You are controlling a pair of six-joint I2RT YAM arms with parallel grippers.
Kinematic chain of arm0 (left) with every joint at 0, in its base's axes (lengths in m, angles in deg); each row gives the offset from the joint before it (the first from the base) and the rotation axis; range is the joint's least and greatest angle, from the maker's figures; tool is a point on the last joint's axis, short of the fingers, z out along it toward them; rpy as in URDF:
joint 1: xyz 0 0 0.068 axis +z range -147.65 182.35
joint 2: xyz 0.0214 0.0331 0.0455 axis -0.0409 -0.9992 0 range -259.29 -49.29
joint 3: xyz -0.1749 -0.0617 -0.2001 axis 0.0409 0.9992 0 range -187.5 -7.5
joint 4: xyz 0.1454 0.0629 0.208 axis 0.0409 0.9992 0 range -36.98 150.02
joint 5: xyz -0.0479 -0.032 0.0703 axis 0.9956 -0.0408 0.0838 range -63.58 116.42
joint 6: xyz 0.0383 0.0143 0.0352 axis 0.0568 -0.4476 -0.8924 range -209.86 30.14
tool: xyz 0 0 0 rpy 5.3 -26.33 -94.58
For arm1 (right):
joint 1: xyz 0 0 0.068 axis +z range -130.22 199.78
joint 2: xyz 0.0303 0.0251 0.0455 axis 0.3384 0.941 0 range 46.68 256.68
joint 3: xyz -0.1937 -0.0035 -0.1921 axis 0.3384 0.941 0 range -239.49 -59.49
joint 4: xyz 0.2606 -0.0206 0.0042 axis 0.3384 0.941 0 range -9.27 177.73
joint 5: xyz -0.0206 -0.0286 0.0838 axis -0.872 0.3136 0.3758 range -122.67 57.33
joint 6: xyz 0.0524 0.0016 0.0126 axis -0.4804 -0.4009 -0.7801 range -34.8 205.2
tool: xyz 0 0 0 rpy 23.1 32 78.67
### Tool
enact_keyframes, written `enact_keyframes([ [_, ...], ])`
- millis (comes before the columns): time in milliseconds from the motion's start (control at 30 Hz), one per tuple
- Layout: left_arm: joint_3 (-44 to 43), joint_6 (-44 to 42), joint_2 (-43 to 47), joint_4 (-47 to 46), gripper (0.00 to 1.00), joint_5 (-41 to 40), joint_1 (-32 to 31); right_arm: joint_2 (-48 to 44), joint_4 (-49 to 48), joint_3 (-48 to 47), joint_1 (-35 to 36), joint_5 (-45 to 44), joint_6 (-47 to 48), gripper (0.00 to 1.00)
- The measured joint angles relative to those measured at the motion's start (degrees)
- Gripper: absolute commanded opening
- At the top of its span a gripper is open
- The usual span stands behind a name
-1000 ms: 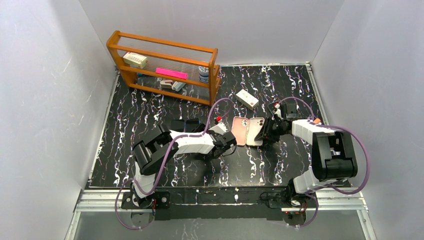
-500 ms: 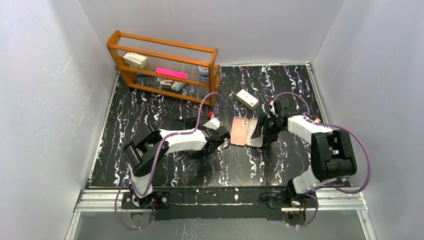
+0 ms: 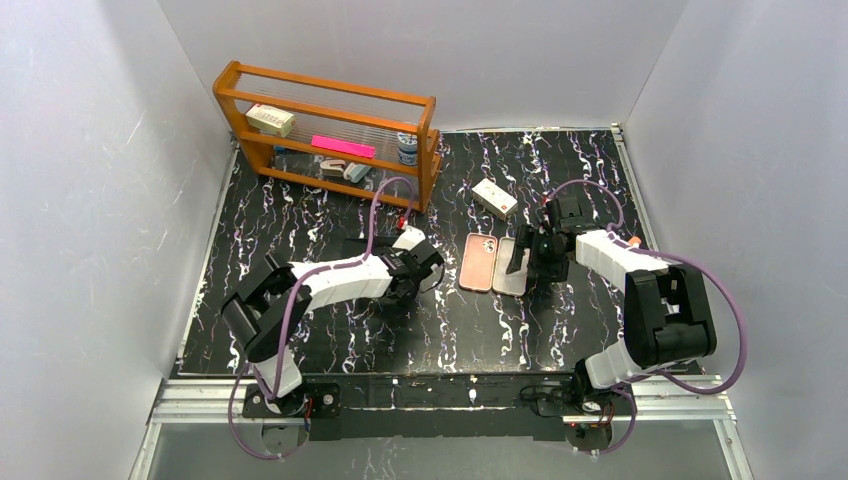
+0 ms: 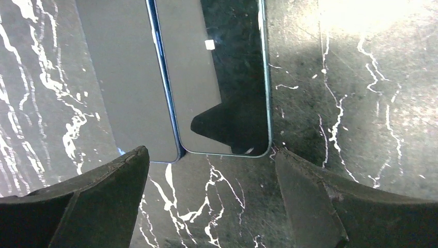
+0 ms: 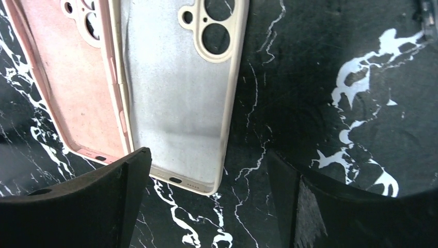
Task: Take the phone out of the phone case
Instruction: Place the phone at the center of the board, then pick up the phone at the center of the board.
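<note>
Two empty phone cases lie side by side mid-table, a pink case (image 3: 478, 262) (image 5: 77, 88) and a white case (image 3: 510, 275) (image 5: 175, 103), both inside-up. Two dark phones (image 3: 357, 245) rest screen-up side by side to their left, with the left phone (image 4: 131, 77) touching the right phone (image 4: 217, 77). My left gripper (image 3: 408, 272) (image 4: 210, 170) stands open just short of the phones' near ends, holding nothing. At the white case's near end my right gripper (image 3: 532, 255) (image 5: 206, 173) is open too, with that end between its fingers.
A wooden rack (image 3: 330, 135) holding small items stands at the back left. A small white box (image 3: 494, 197) lies behind the cases. White walls close in the black marbled table (image 3: 300, 215) on three sides.
Both grippers have opened. The right one let go of the white case, which now lies flat. The left arm turned its gripper but kept it by the phones.
</note>
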Motion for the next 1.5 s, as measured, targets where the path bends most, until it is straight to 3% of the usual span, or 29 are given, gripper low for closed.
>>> enact_keyframes([
  [133, 1.53, 0.85, 1.97, -1.90, 0.98, 4.15, 0.94, -0.50, 1.42, -0.48, 0.00, -2.03, 0.72, 0.99],
  [367, 5.07, 2.14, 7.26, -4.50, 0.98, 12.48, 4.33, -5.20, -1.01, -2.69, -0.17, -9.40, 2.78, 0.99],
  [667, 4.39, 0.68, 27.19, -3.98, 0.98, 20.37, 13.66, -1.25, -6.32, -6.73, -6.88, -19.87, 6.21, 0.99],
  [933, 1.75, -5.29, 36.79, -1.09, 0.98, 20.24, 15.47, 6.93, -8.37, -10.12, -13.94, -15.47, 10.91, 0.99],
  [1233, 3.80, -9.86, 41.13, 1.29, 0.98, 14.38, 16.35, 17.97, -8.90, -17.86, -15.43, -6.25, 18.05, 0.99],
  [1500, 4.50, -10.64, 42.03, 1.36, 0.98, 13.94, 17.11, 18.60, -5.44, -19.23, -15.54, -0.33, 18.34, 0.99],
])
